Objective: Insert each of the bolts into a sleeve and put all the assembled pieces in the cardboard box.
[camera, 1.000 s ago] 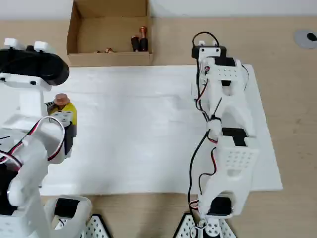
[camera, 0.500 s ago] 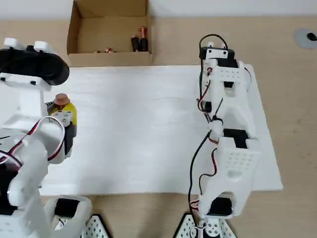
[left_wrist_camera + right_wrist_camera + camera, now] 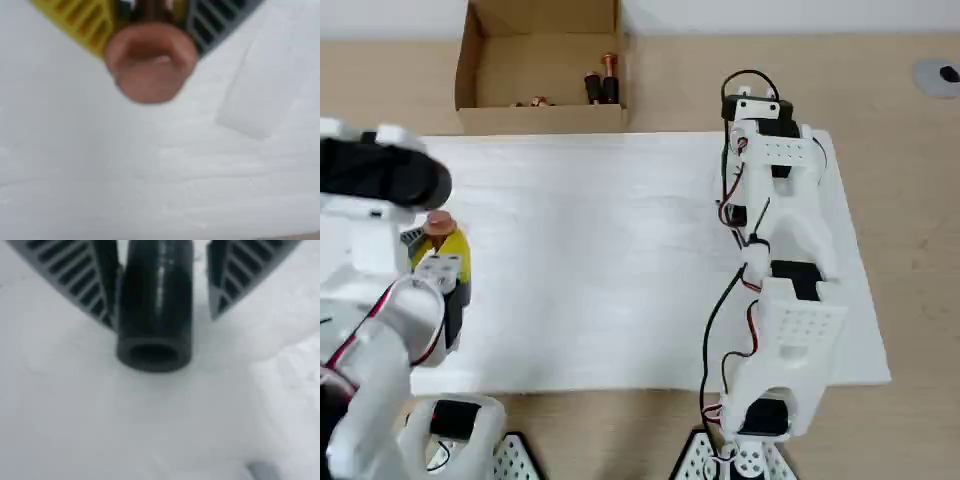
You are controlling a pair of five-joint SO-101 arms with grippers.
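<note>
My left gripper [image 3: 438,243], at the left edge of the white mat, is shut on a copper bolt [image 3: 441,222] whose round head points up. In the left wrist view the bolt head [image 3: 150,62] sticks out between the yellow finger [image 3: 80,20] and the dark finger [image 3: 220,15] of the left gripper [image 3: 150,45]. My right gripper [image 3: 161,319] holds a black sleeve [image 3: 155,305] just above the mat, open end outward, with a small gap at one finger. The right arm [image 3: 780,250] stretches along the mat's right side and hides its gripper from above. The cardboard box [image 3: 470,70] stands at the back left.
Inside the box lie assembled black-and-copper pieces [image 3: 602,82] at its right wall and a copper part [image 3: 535,101] by the front wall. The white mat [image 3: 600,260] spreads between the two arms. A grey disc [image 3: 938,76] sits at the far right of the wooden table.
The left arm has shifted slightly toward the near edge with the bolt still gripped. The right arm moved a little to the right about half a second ago, then stayed.
</note>
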